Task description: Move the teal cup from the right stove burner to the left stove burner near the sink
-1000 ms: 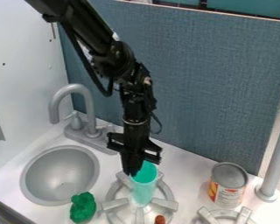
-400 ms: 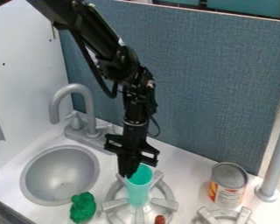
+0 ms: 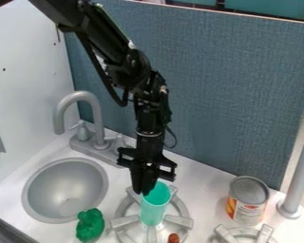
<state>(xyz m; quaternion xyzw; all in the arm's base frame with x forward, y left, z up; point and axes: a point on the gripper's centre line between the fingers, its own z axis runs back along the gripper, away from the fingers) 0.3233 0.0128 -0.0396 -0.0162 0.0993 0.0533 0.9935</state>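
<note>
The black gripper (image 3: 144,192) hangs down at the left burner, its fingers closed on the left rim of a turquoise cup (image 3: 154,209). Inside the ring of that burner (image 3: 121,222), the cup stands with its mouth up and leans slightly to the right. One finger looks to be partly hidden by the cup's wall. A green lumpy toy (image 3: 90,225) lies to the left of the burner, beside the sink. At the burner's front edge there is a small reddish-brown object (image 3: 174,238).
The round grey sink (image 3: 64,190) with its curved faucet (image 3: 85,97) is on the left. To the right stand a can (image 3: 248,201), part of a second burner (image 3: 243,233) and a grey pole (image 3: 297,171). A blue panel (image 3: 231,95) rises behind the counter.
The gripper and the cup's upper part shifted a little left, then back right, together. The cup's rim now sits slightly lower than one second ago. The other objects have stayed put.
</note>
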